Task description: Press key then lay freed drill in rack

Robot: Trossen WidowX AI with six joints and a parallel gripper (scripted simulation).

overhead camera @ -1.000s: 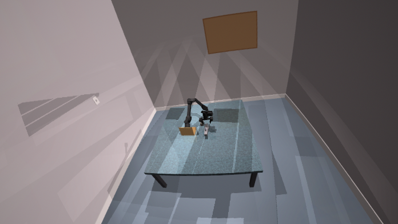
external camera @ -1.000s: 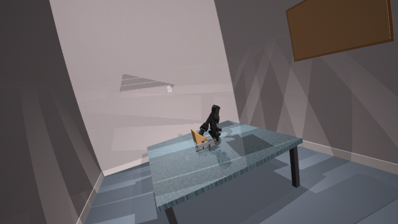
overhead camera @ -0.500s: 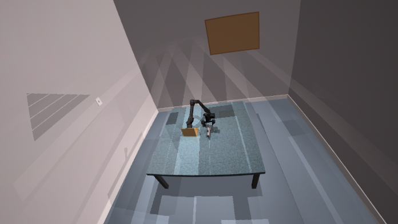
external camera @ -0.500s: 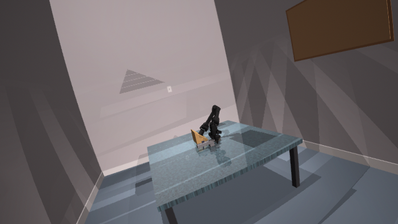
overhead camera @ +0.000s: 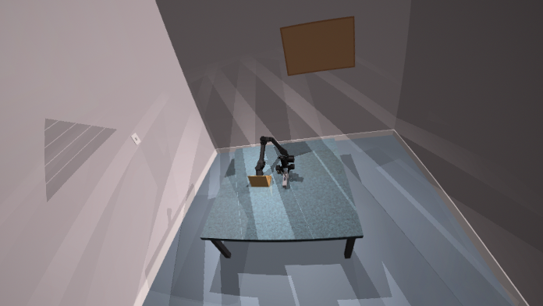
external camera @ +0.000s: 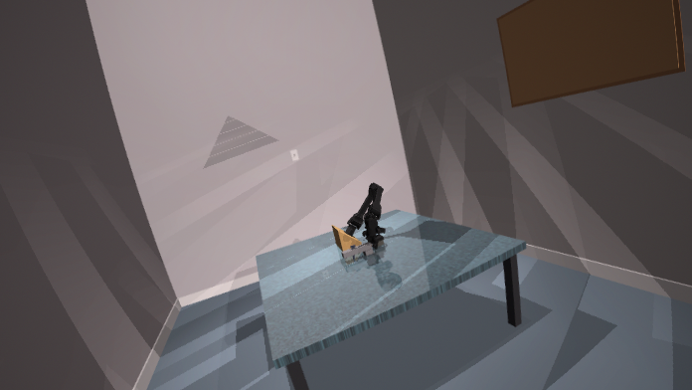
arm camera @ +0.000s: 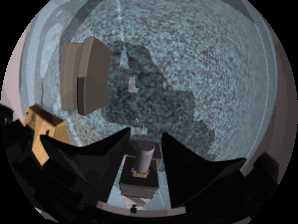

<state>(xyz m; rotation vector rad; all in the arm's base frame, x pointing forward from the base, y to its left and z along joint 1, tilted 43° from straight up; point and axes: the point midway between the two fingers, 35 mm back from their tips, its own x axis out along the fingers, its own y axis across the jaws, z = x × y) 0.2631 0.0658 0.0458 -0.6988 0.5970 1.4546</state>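
Observation:
My gripper is partly open and points down at the end of the pale grey fixture. A grey cylinder, apparently the drill's end, stands out of the fixture's dark-topped block, with a gold collar at its base. It lies between the two fingers in the wrist view, with gaps visible on both sides. An orange sloped stand, possibly the rack, is left of the gripper. The key cannot be made out.
A brown-grey two-part block shows at the upper left of the wrist view, beyond the fingers. The arm's base stands behind the orange stand. All of this is on a blue-grey speckled table.

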